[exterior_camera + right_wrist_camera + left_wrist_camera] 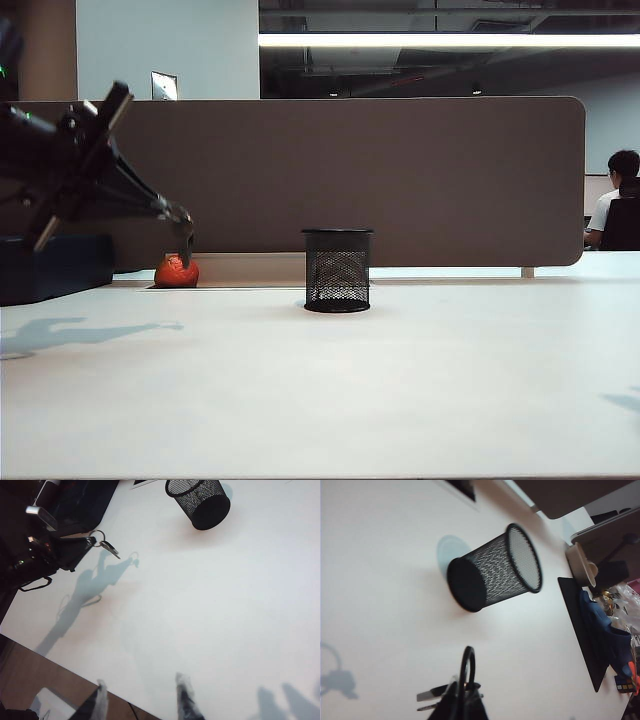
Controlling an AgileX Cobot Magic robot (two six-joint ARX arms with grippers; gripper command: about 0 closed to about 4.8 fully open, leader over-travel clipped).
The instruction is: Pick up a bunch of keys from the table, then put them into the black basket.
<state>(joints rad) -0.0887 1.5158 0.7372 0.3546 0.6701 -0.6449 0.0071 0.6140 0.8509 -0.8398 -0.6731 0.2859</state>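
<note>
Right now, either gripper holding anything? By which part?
Left gripper holds the bunch of keys by the ring, keys dangling above the table. Right gripper is open, empty.

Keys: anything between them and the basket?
Nothing visible. The left tool holds the keys above bare table; the basket stands upright, mouth open. The ball sits behind, off the path.
</note>
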